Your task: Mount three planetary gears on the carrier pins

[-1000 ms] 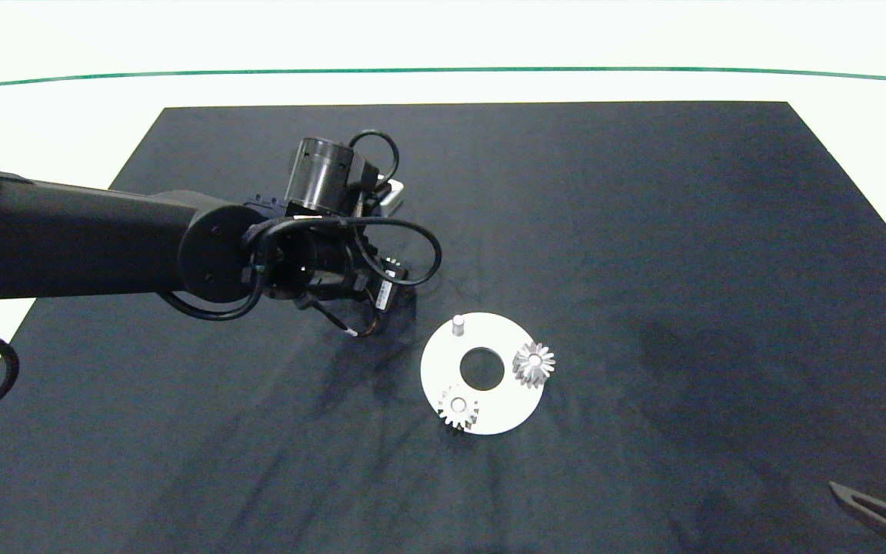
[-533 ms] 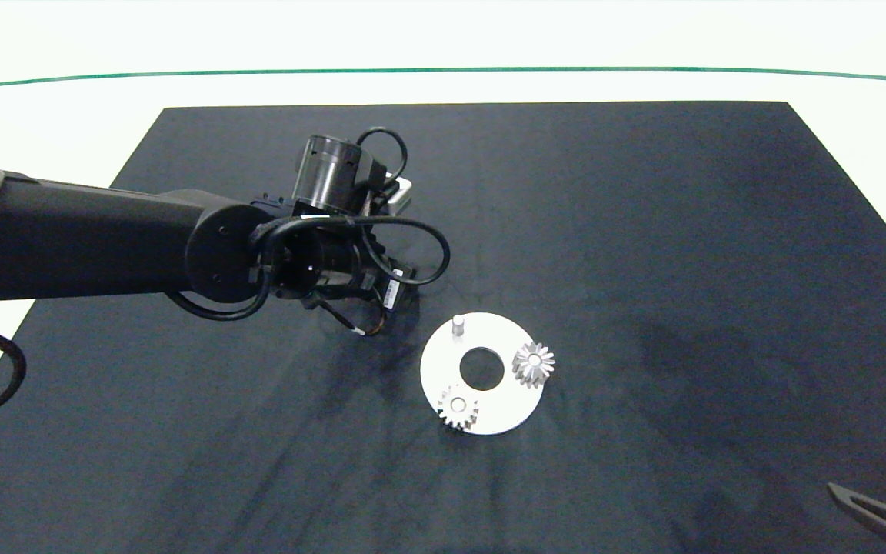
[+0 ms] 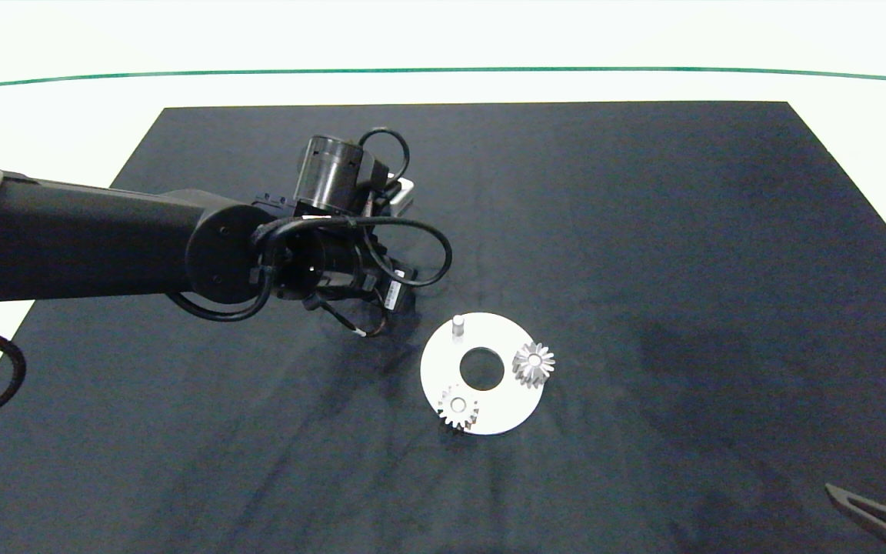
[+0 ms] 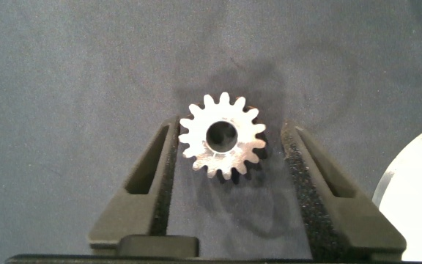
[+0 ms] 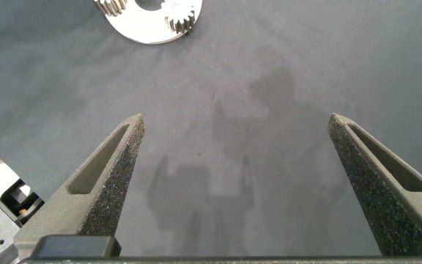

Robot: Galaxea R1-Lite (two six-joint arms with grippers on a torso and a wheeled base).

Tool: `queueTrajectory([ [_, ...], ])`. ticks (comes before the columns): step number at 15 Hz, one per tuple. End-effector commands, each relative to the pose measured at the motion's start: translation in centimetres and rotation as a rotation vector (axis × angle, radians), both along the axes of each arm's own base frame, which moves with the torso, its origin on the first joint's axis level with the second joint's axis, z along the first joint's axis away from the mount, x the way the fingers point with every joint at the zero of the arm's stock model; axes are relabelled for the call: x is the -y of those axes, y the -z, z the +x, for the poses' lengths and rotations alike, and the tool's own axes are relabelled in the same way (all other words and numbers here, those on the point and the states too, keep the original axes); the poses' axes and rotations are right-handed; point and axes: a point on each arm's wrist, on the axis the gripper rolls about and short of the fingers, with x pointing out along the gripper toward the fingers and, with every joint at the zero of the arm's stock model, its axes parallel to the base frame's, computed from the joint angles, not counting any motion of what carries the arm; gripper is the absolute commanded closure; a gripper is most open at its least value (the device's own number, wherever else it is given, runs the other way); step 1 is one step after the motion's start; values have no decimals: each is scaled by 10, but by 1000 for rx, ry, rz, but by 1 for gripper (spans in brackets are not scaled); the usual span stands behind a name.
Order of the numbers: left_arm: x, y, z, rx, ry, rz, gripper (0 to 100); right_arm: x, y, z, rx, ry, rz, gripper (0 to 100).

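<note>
1. Silvery metal, the third of the planetary gears (image 4: 223,144) lies flat on the dark cloth (image 3: 643,231) that covers the tabletop, just beside the white disc (image 3: 512,404) on the side of its one bare pin (image 3: 457,324).
2. The left claw (image 4: 226,187) stands over this loose gear, its jaws apart. One finger pad (image 4: 163,180) is nearly touching the teeth. The other pad (image 4: 310,183) stands a little clear. Nothing is gripped yet.
3. The step in hand looks to be the pick-up. To do it well, the claw should settle so both pads meet the teeth on opposite flanks, with the centre hole midway between them. An off-centre squeeze could tip or skid the gear on the cloth.
4. The close should be gentle and level, so the gear stays flat and its hole can later drop straight over the bare pin.
5. On the disc, two gears are already on their pins: one (image 3: 534,363) on the side away from the left claw, one (image 3: 457,408) on the rim opposite the bare pin.
6. The carry to the bare pin is short, as the disc's edge already shows beside the claw in the left wrist view.
7. The right claw (image 5: 240,183) is parked well apart from the disc, jaws wide and empty.
</note>
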Motion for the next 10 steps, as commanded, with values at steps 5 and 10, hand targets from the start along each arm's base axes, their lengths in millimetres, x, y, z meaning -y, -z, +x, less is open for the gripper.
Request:
queueTrajectory([
  [5,-2,-4,-3,6,-1,-2,61,-1,1,1,-5,2,-7,0],
  [10,-4,-9,-8,15,0,-9,71,-1,1,1,-5,2,-7,0],
])
